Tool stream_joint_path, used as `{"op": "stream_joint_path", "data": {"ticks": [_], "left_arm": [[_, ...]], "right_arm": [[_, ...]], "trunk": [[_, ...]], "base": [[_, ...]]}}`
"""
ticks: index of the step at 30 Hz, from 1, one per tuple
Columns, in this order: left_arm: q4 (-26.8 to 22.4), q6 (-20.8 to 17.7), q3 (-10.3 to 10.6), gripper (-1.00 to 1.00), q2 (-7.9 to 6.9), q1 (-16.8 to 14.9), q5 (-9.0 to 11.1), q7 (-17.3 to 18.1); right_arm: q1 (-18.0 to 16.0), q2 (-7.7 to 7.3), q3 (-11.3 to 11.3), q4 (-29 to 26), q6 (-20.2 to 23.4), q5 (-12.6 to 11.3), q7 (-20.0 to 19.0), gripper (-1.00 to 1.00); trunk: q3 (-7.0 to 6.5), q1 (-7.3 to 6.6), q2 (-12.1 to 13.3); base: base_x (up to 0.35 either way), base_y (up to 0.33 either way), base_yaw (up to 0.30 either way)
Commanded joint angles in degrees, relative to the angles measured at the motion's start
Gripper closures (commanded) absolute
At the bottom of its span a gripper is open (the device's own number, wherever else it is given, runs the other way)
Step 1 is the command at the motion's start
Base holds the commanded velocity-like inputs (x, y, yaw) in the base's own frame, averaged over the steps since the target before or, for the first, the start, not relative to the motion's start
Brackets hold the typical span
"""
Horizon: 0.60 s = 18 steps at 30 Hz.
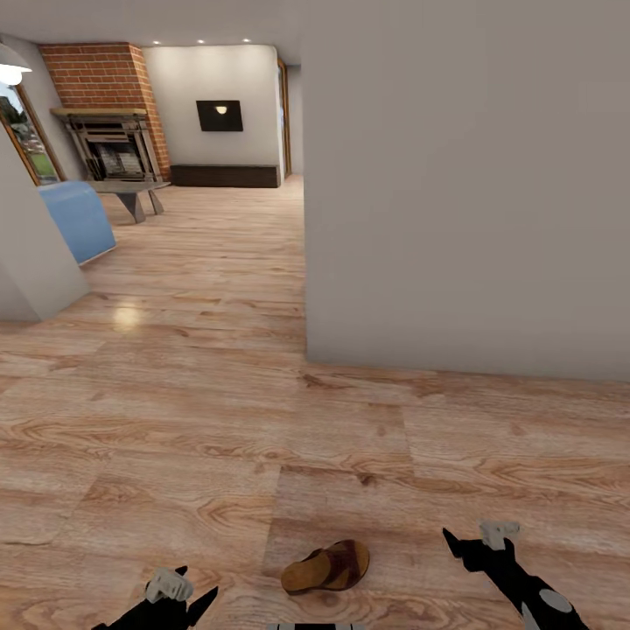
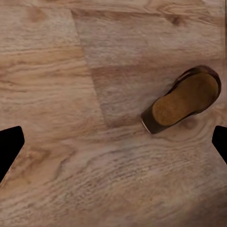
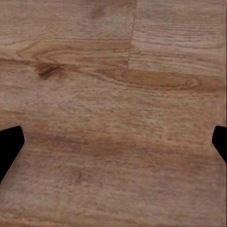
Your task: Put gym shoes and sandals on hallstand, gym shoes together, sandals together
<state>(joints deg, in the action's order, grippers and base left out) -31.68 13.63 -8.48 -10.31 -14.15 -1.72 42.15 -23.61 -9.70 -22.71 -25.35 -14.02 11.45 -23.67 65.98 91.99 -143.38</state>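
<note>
Low on the corridor floor (image 1: 175, 420), close to the robot's base in the head view, lies one sandal (image 1: 326, 566), dark brown leather with a tan footbed, resting flat on the wood planks between the two arms. The left claw (image 1: 179, 595) hangs just above the floor to the sandal's left, apart from it. The right claw (image 1: 477, 542) hangs to the sandal's right, farther off, also touching nothing.

From the left wrist view, the sandal (image 2: 184, 98) sits on the planks off to one side of the gap between the claw's fingertips (image 2: 9, 146), which stand wide apart at the picture's edges with nothing between them. From the right wrist view, the fingertips (image 3: 9, 144) of the right claw are likewise spread wide over bare wood grain and a knot.

Ahead, a plain grey wall (image 1: 464, 192) ends at a corner, and beyond it the floor runs on to a room with a brick fireplace (image 1: 109, 131), a blue seat (image 1: 79, 219) and a dark wall panel (image 1: 220, 115).
</note>
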Motion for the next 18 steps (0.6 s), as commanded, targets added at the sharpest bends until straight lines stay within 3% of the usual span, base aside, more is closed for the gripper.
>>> {"op": "stream_joint_path", "data": {"ticks": [1, 5, 10, 14, 18], "left_arm": [[-0.01, 0.09, 0.07, -1.00, 0.04, -0.67, -0.89, 0.24], [-0.10, -0.77, 0.92, -1.00, 0.08, -3.17, -3.66, 0.12], [-0.18, -3.92, 1.70, -1.00, 0.66, -5.99, -7.39, 0.13], [-0.21, -8.11, 2.50, -1.00, 2.47, -8.30, -11.10, 0.19], [-0.22, -10.58, 3.14, -1.00, 4.36, -10.03, -14.40, 0.19]], "right_arm": [[-0.04, 0.02, 0.22, -1.45, 0.17, 0.61, -0.36, -1.00], [-0.09, 0.11, 3.40, -7.12, 3.88, 0.65, -0.34, -1.00], [-0.11, 0.35, 7.99, -14.53, 12.01, 0.62, -0.46, -1.00], [-0.11, 0.47, 11.51, -21.93, 19.68, 0.49, -1.16, -1.00], [-0.12, 0.53, 12.72, -27.26, 24.12, 0.43, -4.05, -1.00]], "trunk": [[0.05, -0.01, -0.02], [0.05, -0.01, -0.02], [0.05, -0.01, -0.02], [0.05, -0.01, -0.02], [0.05, -0.01, -0.02]], "base": [[0.000, 0.000, 0.000], [0.000, 0.000, 0.000], [0.000, 0.000, 0.000], [0.000, 0.000, 0.000], [0.000, 0.000, 0.000]]}}
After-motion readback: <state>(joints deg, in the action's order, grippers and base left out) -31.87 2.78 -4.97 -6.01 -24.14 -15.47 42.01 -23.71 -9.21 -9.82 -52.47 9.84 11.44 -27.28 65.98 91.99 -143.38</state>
